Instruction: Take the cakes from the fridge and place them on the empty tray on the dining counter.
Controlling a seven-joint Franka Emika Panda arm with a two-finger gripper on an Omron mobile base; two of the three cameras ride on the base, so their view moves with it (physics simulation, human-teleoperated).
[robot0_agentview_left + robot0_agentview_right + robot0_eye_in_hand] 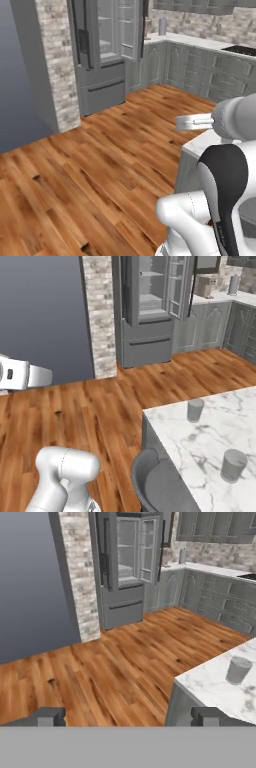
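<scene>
While the fridge (125, 567) stands open at upper centre, the gripper (129, 716), fingers wide and empty, must approach; no cakes fetched yet.

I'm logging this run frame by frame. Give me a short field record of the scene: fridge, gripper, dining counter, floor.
fridge: both upper doors open, pale shelves showing, bottom drawers shut; cakes not discernible
gripper: open, holding nothing, facing the fridge from across the floor
dining counter: white marble, two grey cups on it
floor: wood planks
</scene>
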